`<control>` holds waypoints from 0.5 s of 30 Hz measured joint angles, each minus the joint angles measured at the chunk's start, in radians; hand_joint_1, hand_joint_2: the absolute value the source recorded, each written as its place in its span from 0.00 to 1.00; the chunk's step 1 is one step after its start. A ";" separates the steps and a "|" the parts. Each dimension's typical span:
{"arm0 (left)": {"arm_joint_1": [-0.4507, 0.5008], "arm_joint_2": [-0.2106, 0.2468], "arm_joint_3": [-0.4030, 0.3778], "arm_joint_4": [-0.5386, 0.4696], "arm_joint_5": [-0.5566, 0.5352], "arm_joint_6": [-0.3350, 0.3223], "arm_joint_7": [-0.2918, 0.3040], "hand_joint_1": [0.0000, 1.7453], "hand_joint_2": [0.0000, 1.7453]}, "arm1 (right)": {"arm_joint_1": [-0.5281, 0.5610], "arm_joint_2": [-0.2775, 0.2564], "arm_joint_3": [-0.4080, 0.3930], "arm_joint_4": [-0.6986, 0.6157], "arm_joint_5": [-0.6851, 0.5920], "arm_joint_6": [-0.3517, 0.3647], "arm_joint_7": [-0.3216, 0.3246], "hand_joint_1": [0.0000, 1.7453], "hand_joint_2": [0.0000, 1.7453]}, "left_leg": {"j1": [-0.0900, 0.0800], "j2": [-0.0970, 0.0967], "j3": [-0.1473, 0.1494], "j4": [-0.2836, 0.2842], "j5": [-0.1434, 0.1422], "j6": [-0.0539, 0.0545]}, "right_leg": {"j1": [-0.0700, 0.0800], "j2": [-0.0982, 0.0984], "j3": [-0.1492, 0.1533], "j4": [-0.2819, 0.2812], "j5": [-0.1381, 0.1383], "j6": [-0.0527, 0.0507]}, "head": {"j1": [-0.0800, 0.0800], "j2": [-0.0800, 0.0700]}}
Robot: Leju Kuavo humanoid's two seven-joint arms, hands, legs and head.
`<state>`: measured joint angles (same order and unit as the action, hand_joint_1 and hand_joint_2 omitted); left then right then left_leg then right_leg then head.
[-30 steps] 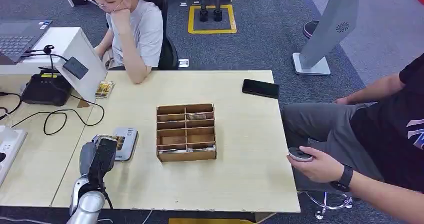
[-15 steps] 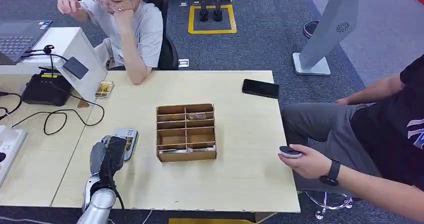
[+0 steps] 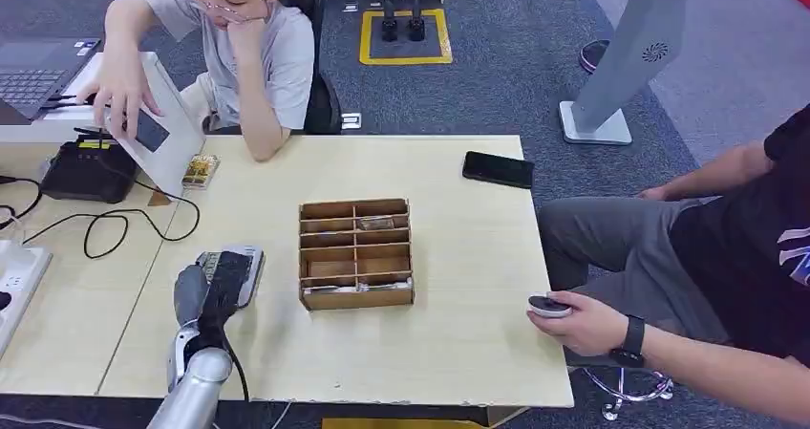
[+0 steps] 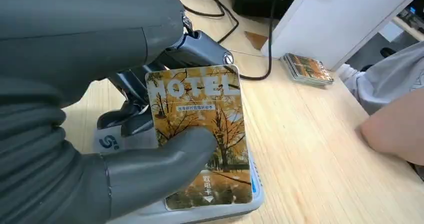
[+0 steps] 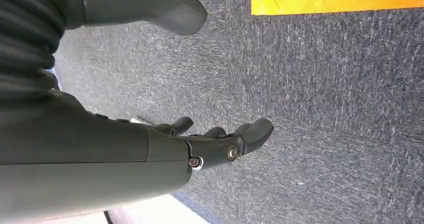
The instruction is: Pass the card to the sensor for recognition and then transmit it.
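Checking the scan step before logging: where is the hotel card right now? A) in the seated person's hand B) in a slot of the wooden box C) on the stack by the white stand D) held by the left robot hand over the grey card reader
D: the left wrist view shows the left robot hand with its thumb pressing the card right over the reader.

You see a glossy printed hotel card (image 4: 205, 134), a matt pale wood-grain table (image 3: 458, 257), and rough grey carpet (image 5: 325, 109).
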<state>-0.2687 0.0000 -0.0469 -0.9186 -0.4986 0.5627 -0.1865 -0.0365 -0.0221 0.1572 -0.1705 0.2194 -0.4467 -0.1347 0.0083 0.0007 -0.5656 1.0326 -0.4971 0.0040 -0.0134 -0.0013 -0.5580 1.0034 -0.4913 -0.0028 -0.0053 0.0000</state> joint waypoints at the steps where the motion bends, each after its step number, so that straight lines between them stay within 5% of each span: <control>1: -0.003 0.001 0.000 0.008 -0.002 0.002 0.000 1.00 1.00 | 0.000 0.000 0.000 0.000 0.000 0.000 0.000 0.00 1.00 | 0.000 0.000 0.000 0.000 0.000 0.000 | 0.000 0.000 0.000 0.000 0.000 0.000 | 0.000 0.000; 15: -0.011 0.010 0.000 0.061 -0.107 0.054 0.024 1.00 1.00 | -0.006 0.002 0.000 0.000 0.010 -0.001 -0.010 0.00 1.00 | 0.000 0.000 0.000 0.000 0.000 0.000 | 0.000 0.000 0.000 0.000 0.000 0.000 | 0.000 0.000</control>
<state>-0.2794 0.0103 -0.0465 -0.8572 -0.6057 0.6165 -0.1629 -0.0421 -0.0202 0.1572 -0.1709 0.2289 -0.4475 -0.1450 0.0083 0.0007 -0.5653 1.0326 -0.4970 0.0040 -0.0134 -0.0012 -0.5577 1.0034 -0.4913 -0.0028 -0.0053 0.0000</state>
